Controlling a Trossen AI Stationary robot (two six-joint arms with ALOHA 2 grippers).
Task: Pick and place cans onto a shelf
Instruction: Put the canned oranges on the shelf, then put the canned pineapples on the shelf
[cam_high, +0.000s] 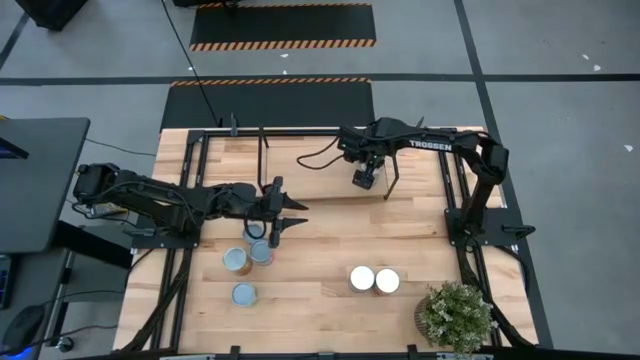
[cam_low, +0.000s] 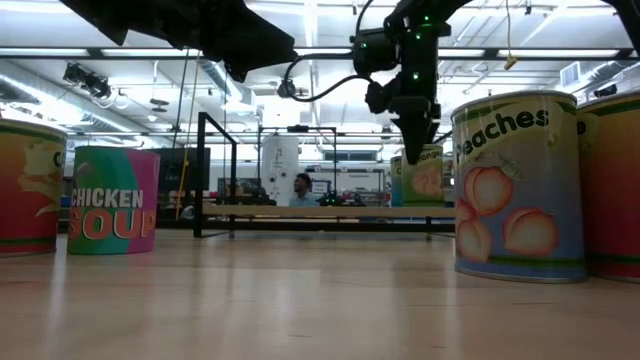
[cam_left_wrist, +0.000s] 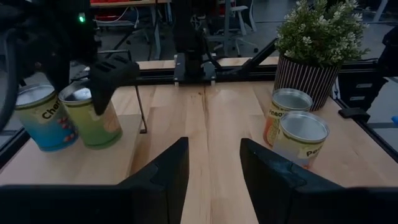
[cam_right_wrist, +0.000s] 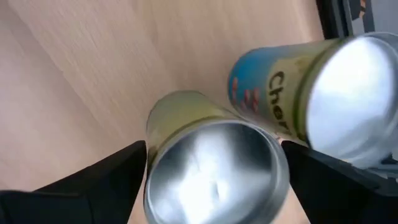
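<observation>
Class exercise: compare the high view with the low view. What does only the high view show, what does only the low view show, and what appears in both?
Only the high view shows the potted plant at the table's corner and the cans' round tops, such as the white-topped pair.

Only the low view shows the printed labels, Chicken Soup and Peaches, and a person in the room behind.

Both show the shelf and the right gripper over it, at a can on the shelf.
</observation>
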